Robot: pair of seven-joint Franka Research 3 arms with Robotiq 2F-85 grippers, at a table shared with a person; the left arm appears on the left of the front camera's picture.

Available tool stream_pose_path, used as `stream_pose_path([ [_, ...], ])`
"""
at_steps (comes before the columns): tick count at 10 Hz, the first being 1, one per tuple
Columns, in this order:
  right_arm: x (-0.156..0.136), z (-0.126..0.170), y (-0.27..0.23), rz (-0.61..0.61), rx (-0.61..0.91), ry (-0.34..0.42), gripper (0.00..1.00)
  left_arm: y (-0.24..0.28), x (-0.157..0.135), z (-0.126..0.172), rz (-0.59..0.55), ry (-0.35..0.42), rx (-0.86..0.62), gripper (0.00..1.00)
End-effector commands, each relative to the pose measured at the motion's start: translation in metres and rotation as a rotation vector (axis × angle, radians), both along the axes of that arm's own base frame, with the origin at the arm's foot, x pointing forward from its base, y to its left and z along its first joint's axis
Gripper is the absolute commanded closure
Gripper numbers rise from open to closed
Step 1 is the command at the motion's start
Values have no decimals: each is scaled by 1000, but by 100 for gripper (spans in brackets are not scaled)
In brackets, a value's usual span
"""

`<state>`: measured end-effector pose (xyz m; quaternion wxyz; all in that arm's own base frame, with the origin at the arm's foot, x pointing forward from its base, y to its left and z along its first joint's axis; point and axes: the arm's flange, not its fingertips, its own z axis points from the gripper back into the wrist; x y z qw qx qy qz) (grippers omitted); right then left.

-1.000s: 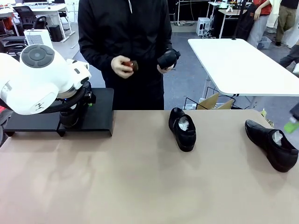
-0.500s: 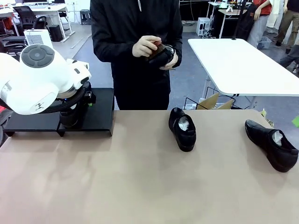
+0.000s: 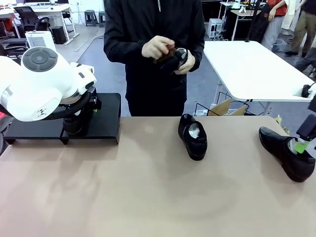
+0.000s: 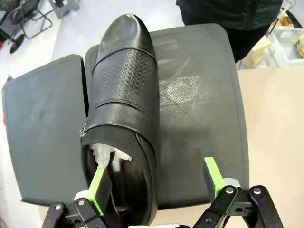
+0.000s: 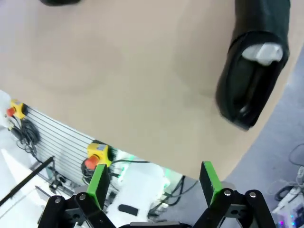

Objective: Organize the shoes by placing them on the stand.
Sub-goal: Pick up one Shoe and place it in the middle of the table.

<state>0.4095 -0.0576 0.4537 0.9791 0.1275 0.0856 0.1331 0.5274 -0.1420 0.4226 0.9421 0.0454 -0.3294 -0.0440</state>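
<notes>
Plainly, left fingers (image 4: 99,185) spread astride a shoe (image 4: 121,85) on the stand (image 4: 194,104); right fingers (image 5: 209,183) spread, second shoe (image 5: 251,71) at one o'clock.

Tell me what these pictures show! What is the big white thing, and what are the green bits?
The big white thing is a robot arm; there are two. One camera sits between them, looking across the table at a person. Two more cameras ride on the wrists, so the green bits are each gripper's fingers. The left gripper is open over a black shoe lying on the black stand, one finger at its opening. The right gripper hangs open above a second shoe near the table's edge. A third shoe lies mid-table, and the person's hands hold a fourth shoe.
</notes>
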Motion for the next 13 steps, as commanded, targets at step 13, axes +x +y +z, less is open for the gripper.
stream_pose_path([
  [13,83,-65,-6,-88,-104,-126,0,1,1,2,-2,-11,-4,0],
])
